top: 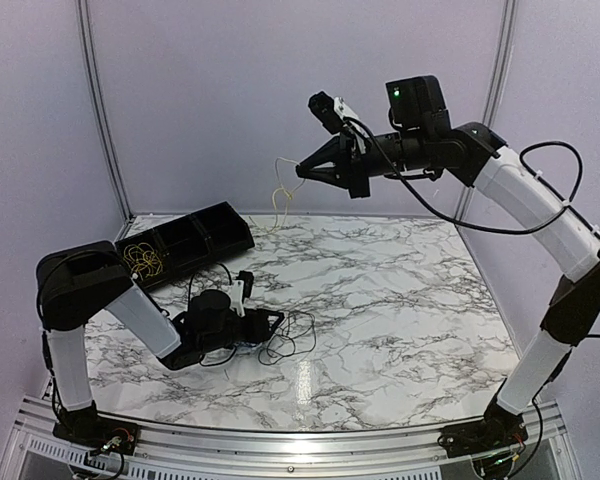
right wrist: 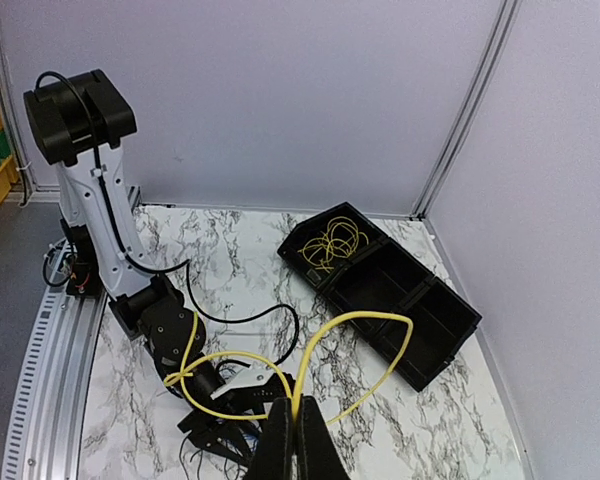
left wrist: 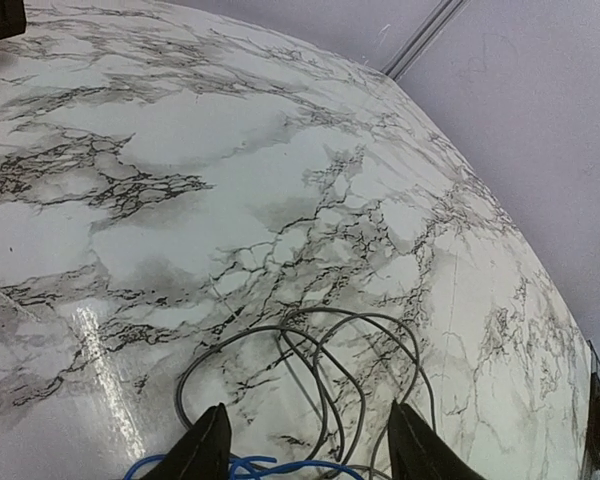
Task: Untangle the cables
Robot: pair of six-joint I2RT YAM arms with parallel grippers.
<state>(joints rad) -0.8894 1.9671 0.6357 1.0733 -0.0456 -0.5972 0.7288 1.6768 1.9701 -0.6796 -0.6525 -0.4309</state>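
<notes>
Low over the near part of the marble table [top: 400, 300], the left gripper [left wrist: 310, 445] points at the tangle. Its 2 fingers [left wrist: 212, 445] stand apart, straddling a blue cable [left wrist: 280, 467], and loops of thin black cable [left wrist: 325, 355] spread on the marble just beyond the tips. Nothing looks pinched between them.

Farther back on the left sits a black compartment tray [top: 220, 232]; 1 end compartment holds a bundle of yellow cables [top: 145, 260].

Farthest and highest, the right gripper [top: 302, 170] is clamped tight on a single yellow cable [top: 280, 198]. The loops of this cable hang in the air above the table's far edge, apparently free of the pile.

The step in hand seems to be lifting this yellow strand clear while the left arm guards the rest. Next, the right arm would need to hand it over to the left gripper, which can put it in the tray's yellow compartment. The dangling loops should be kept from snagging the tray wall on the way.
</notes>
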